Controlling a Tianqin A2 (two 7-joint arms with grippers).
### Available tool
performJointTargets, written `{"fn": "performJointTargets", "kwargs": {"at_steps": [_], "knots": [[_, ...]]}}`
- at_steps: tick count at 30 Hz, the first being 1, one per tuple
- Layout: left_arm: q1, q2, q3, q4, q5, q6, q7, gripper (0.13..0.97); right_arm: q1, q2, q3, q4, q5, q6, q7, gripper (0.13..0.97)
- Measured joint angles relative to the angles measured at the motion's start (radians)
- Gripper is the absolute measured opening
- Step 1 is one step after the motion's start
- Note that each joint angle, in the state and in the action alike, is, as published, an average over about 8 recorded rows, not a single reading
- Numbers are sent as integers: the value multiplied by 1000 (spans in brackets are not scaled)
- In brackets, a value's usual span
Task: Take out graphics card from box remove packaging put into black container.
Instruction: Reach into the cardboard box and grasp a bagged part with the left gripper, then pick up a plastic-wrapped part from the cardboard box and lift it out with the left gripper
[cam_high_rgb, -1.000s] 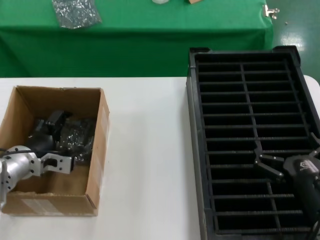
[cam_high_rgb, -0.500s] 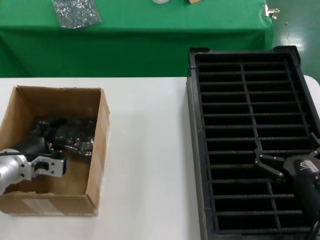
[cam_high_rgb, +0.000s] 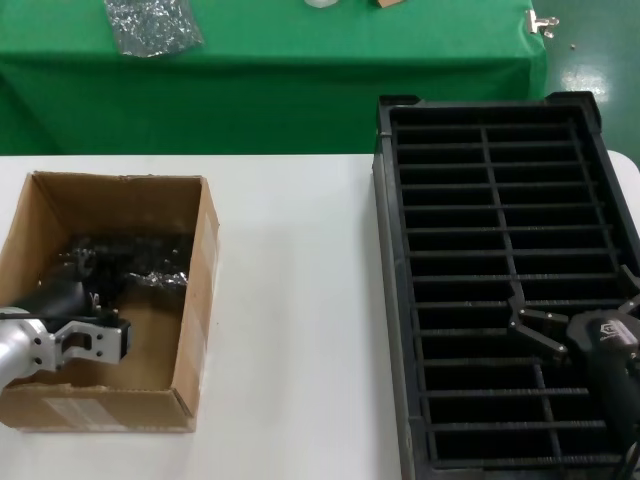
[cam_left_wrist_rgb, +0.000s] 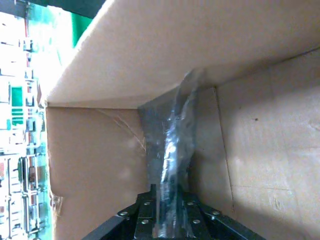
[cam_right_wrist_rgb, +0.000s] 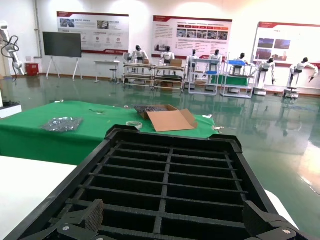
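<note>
White surface (cam_high_rgb: 300, 300) filled near foreground. Green-draped surface (cam_high_rgb: 280, 60) stood beyond its far edge. Silvery speckled bag (cam_high_rgb: 150, 25) lay on green cloth, toward left. Folded brown cardboard piece (cam_right_wrist_rgb: 170, 120) lay on same cloth, roll of tape (cam_right_wrist_rgb: 133, 124) just beside it. Wall posters (cam_right_wrist_rgb: 192, 30), dark screen (cam_right_wrist_rgb: 62, 45), shelving racks (cam_right_wrist_rgb: 150, 75) stood in hall well behind.
</note>
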Motion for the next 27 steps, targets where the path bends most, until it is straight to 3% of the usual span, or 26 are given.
{"fn": "performJointTargets", "kwargs": {"at_steps": [16,27], "knots": [[89,-83,21,-221,127,-4,-268,155,0,0,0,0,0,0,0,966],[195,-164,-56,-466,303,72,-558,139,0,0,0,0,0,0,0,966]]}}
